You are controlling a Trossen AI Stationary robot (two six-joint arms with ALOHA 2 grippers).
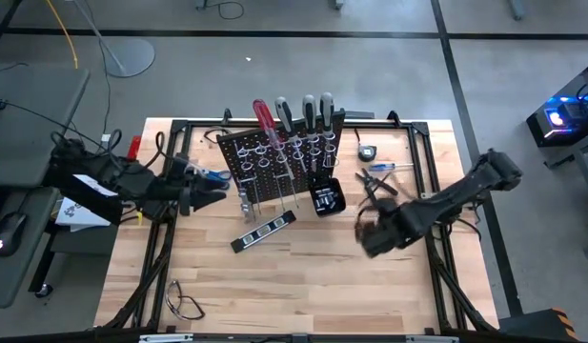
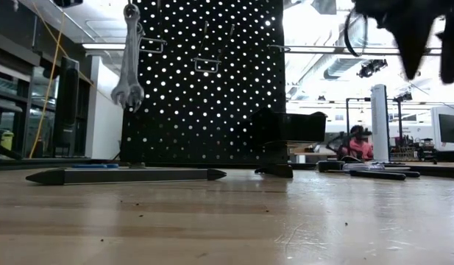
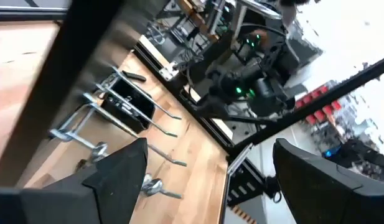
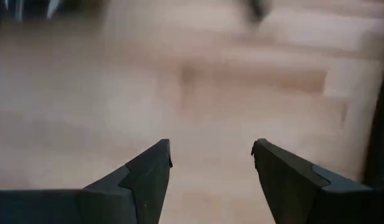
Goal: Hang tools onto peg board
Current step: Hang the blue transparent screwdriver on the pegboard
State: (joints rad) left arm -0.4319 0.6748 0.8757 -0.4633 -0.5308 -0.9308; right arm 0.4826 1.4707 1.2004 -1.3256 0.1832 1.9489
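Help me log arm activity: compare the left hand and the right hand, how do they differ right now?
The left hand sits beside the peg board's left edge; the right hand hovers over bare table, right of the board. The left hand points toward the board, while the right hand points down at the wood. Both are open and hold nothing.

A small black box (image 1: 326,199) sat on the wooden table (image 1: 303,276), right at the foot of the board. A dark flat bar (image 1: 263,232) (maybe a level, can't tell) lay on the wood in front of it. Clear safety glasses (image 1: 183,302) were down near the table's front left corner. A little round tape measure (image 1: 368,151) rested toward the back. Way off in the room, a person in pink (image 2: 356,143) sat at a desk.
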